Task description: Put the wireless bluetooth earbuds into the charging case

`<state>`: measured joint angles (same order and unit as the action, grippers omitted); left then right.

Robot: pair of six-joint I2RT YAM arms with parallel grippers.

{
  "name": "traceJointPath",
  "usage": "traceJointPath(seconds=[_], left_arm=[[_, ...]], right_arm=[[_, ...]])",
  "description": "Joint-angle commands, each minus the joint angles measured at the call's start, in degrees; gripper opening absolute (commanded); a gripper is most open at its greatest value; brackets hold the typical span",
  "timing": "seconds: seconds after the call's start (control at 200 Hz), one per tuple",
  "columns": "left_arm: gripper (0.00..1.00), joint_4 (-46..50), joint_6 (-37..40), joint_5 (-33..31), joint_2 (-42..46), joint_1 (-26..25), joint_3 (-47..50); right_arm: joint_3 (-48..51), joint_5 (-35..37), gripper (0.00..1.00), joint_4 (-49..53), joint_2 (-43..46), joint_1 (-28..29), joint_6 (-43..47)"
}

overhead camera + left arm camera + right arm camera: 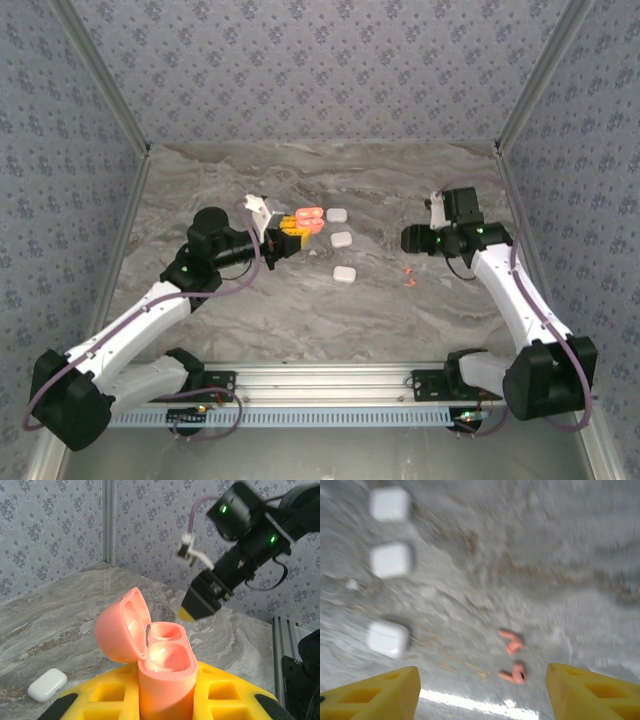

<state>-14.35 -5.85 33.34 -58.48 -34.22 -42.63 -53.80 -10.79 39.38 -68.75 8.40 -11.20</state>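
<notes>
Marble table, patterned walls.
Left gripper is clamped on pink case; right gripper is spread; earbuds are blurred, lower centre.

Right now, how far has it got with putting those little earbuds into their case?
Done: the left pincer grips the salmon-pink plastic charging case, lid flipped open, both wells empty. In hand: the right pincer, jaws apart, hovers over two tiny orange-red stemmed earbuds lying on the grey marble table. Left: picking up and seating both.
</notes>
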Motion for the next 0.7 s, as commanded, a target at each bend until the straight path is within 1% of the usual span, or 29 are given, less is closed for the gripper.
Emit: traceJointPath(seconds=[0.0,0.145,0.325,0.695], left_arm=[[0.02,-0.8,-0.1,0.0,0.9,-0.3,-0.1],[0.02,-0.3,-0.1,0.0,1.1,-0.3,-0.1],[0.02,0.1,-0.2,-0.2,1.3,-0.4,0.0],[0.02,1.7,0.4,-0.8,2.0,-0.4,-0.1]], right_arm=[[3.5,0.8,0.64,-1.3,-2.0,-1.3,-5.8],[5.7,0.8,0.56,-5.9,-7.3,-1.5,-8.0],[6.4,1.2,0.48,-10.4,-12.6,-1.6,-10.0],[7.3,0.4,0.39,-13.2,-18.5,-1.4,-11.4]])
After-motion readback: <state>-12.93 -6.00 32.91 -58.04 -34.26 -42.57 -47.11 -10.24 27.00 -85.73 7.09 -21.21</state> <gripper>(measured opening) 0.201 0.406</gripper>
